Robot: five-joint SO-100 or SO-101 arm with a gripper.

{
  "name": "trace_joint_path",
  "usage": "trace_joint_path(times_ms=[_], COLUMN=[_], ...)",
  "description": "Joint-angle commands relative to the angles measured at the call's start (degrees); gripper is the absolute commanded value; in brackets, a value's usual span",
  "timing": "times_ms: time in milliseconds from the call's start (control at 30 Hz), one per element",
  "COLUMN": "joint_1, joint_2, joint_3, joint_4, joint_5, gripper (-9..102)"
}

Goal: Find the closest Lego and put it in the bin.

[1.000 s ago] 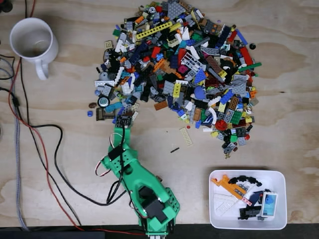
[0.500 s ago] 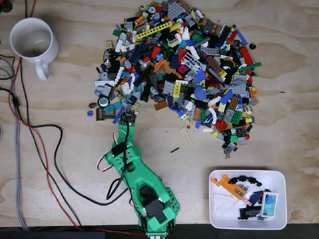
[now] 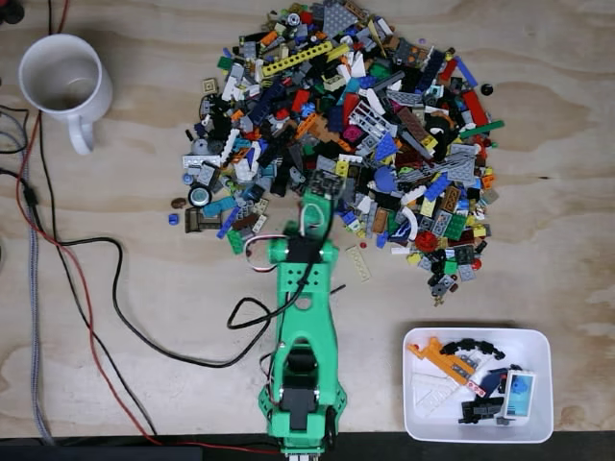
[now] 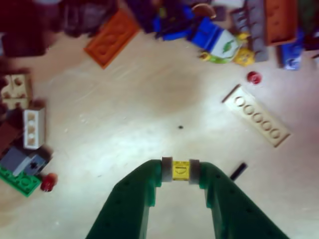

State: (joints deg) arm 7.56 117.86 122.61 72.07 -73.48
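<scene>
In the wrist view my green gripper (image 4: 180, 171) is shut on a small yellow Lego piece (image 4: 180, 170), pinched between its two grey pads above bare wood. In the fixed view the gripper (image 3: 318, 196) hangs over the lower middle edge of the big Lego pile (image 3: 346, 125). A tan plate (image 4: 256, 122) lies just ahead to the right, also seen as the tan plate (image 3: 358, 262) beside the arm. The white bin (image 3: 407, 384) sits at the lower right, well apart from the gripper, with several pieces inside.
A white mug (image 3: 62, 82) stands at the upper left. Black and red cables (image 3: 86, 288) run down the left side and loop toward the arm base. An orange plate (image 4: 112, 37) and a short black bar (image 4: 238, 171) lie near the gripper.
The arm has swung to the right, from the pile's lower left edge to its lower middle edge. The bin and mug have not moved.
</scene>
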Motion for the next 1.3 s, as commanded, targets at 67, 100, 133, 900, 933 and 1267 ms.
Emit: trace_joint_path(times_ms=[67,100,133,900,933,1267], joint_1=[22.59,25.66,28.65,74.18,74.27,60.03], joint_2=[3.16,3.34,3.34,6.15,6.68,16.61], joint_3=[-7.03,-7.12,-7.29,-7.56,-7.21,0.88], joint_4=[0.35,0.18,0.26,-2.29,-2.37,-10.72], joint_5=[-10.99,-12.04,-13.45,-27.69,-27.69,-18.81], gripper=[6,6,6,7,10,10])
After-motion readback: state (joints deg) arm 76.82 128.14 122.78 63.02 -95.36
